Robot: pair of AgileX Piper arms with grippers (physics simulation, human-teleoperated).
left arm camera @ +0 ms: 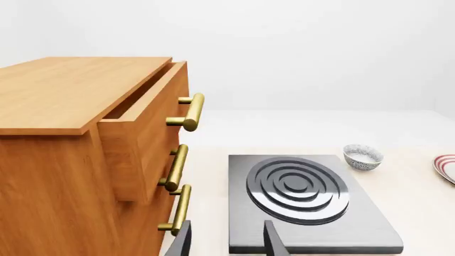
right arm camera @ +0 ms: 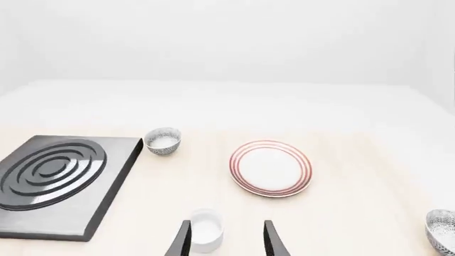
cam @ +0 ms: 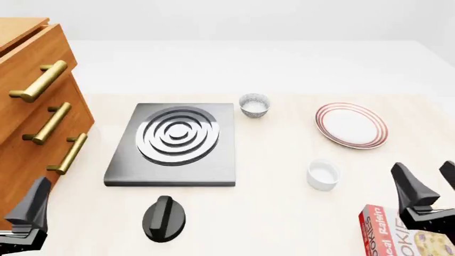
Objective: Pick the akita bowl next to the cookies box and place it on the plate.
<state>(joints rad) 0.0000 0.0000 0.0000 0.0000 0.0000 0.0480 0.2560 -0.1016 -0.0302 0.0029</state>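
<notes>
One speckled akita bowl [right arm camera: 442, 230] shows at the edge of the right wrist view, to the right of the plate [right arm camera: 271, 168] and partly cut off. The front view does not show this bowl. The cookies box [cam: 398, 234] lies at the near right table corner, just below my right gripper [cam: 430, 184]. That gripper [right arm camera: 226, 240] is open and holds nothing. A second, like bowl [cam: 254, 105] sits beside the stove's far right corner. My left gripper [left arm camera: 227, 242] is open and empty at the near left, by the drawers.
A black stove plate [cam: 174, 141] with steel rings lies left of centre, with a black knob [cam: 164, 217] in front of it. A plain white cup [cam: 322, 174] stands between the stove and my right gripper. A wooden drawer cabinet [cam: 32, 106] with its top drawer ajar fills the left.
</notes>
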